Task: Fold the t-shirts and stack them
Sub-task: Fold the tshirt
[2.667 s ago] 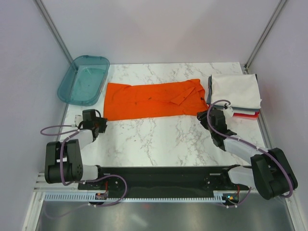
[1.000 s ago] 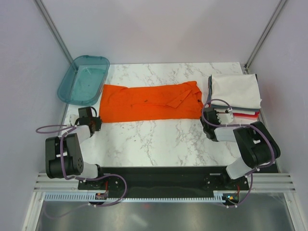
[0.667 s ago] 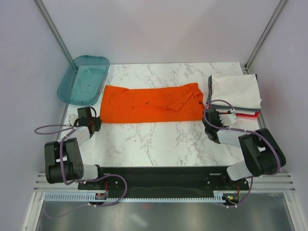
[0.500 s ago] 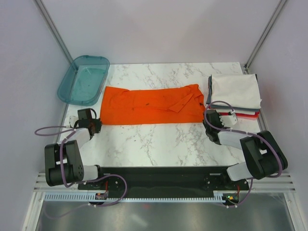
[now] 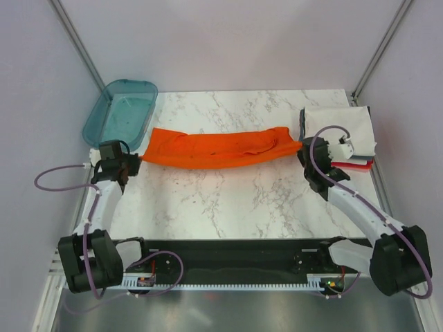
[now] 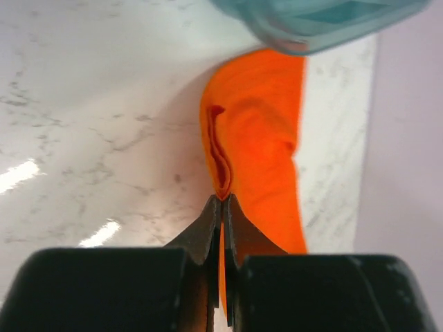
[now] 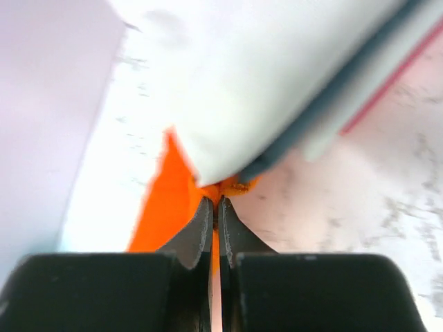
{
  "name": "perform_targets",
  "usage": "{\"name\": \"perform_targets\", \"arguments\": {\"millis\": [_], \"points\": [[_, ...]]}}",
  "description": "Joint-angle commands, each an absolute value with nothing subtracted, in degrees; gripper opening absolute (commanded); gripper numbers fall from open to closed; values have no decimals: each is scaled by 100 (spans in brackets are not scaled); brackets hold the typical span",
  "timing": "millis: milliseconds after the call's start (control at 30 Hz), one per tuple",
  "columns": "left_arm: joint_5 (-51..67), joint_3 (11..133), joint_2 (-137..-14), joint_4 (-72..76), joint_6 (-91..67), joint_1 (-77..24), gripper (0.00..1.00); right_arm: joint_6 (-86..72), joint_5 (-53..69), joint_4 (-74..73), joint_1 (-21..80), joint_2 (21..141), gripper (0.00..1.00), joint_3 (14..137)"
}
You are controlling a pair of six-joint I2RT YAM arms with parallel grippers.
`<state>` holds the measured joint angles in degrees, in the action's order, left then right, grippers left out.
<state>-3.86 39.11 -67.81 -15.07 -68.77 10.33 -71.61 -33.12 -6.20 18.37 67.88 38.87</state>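
Observation:
The orange t-shirt [image 5: 218, 148] hangs stretched between both grippers above the marble table, sagging a little in the middle. My left gripper [image 5: 131, 162] is shut on its left end, seen pinched between the jaws in the left wrist view [image 6: 221, 200]. My right gripper [image 5: 303, 146] is shut on its right end, beside the stack, as the right wrist view [image 7: 217, 201] shows. A stack of folded shirts [image 5: 342, 128], white on top with grey and red below, lies at the right edge; its corner [image 7: 277, 76] shows just past the right jaws.
A teal translucent tray [image 5: 121, 113] sits at the back left, its rim [image 6: 311, 28] just beyond the shirt's left end. Grey walls close in the table on left, back and right. The marble table [image 5: 228, 200] lies bare in front of the shirt.
Both grippers rose and lifted the orange shirt's near edge off the table. The shirt went from a flat rectangle to a narrow hanging band. Both arms stretched further out.

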Motion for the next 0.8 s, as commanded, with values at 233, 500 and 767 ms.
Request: {"name": "perform_targets", "arguments": {"millis": [233, 500, 767], "points": [[97, 5913, -4932, -2979, -6443, 1134, 2, -5942, -3551, -1336, 1819, 4809, 0, 5492], [62, 7609, -4351, -3805, -6398, 1151, 2, -5494, -3314, -1617, 1819, 4078, 0, 6590], [-237, 8350, -4833, -3990, -6451, 1143, 2, -5344, -3305, -1714, 1819, 4543, 0, 7391]]}}
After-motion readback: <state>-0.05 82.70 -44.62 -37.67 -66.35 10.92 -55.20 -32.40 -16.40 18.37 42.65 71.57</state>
